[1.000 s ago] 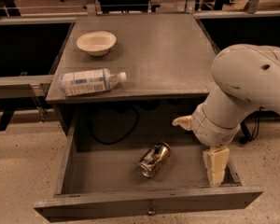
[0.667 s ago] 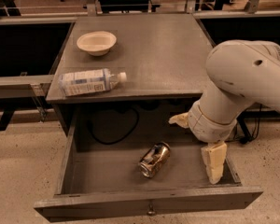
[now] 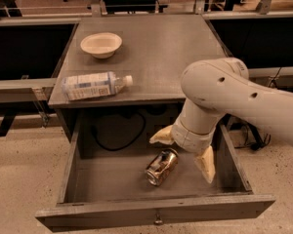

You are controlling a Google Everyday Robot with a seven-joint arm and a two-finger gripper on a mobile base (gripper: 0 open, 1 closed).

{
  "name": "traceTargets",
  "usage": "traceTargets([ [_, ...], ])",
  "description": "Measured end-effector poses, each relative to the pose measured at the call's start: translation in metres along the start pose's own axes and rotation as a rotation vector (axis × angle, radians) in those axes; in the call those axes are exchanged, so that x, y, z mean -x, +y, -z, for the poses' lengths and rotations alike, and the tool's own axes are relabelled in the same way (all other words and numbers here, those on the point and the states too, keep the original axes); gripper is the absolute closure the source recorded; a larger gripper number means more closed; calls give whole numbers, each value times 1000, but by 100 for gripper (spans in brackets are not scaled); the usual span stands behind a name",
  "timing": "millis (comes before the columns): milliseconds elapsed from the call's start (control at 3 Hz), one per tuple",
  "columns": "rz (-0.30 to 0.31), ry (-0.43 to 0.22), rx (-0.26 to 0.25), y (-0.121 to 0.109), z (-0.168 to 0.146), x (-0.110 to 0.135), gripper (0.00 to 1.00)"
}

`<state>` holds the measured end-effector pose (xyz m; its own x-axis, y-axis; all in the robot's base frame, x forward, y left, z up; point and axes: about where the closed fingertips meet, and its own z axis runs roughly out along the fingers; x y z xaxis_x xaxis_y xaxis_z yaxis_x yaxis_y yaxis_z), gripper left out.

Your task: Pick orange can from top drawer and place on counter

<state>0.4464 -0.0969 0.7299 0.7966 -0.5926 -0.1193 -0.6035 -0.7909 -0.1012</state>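
Note:
The orange can [image 3: 161,166] lies on its side on the floor of the open top drawer [image 3: 156,211], near the middle. My gripper [image 3: 184,151] hangs over the drawer just right of the can, open, with one tan finger [image 3: 162,136] above the can and the other finger [image 3: 206,164] to its right. It holds nothing. The counter [image 3: 171,52] is the grey top of the cabinet, behind and above the drawer.
A clear plastic bottle [image 3: 94,85] with a white label lies on its side at the counter's front left. A pale bowl [image 3: 101,44] stands at the back left. A black cable [image 3: 118,139] loops at the drawer's back. My white arm [image 3: 244,101] comes in from the right.
My arm and gripper have moved left across the drawer, closer to the can. The can, bottle and bowl have not moved.

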Motion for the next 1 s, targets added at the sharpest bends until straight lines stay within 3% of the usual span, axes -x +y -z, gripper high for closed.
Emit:
traceTargets([
  [333, 47, 1, 0, 0, 0, 0, 0],
  [667, 51, -2, -7, -1, -1, 1, 0],
  [1000, 45, 11, -21, -11, -24, -11, 0],
])
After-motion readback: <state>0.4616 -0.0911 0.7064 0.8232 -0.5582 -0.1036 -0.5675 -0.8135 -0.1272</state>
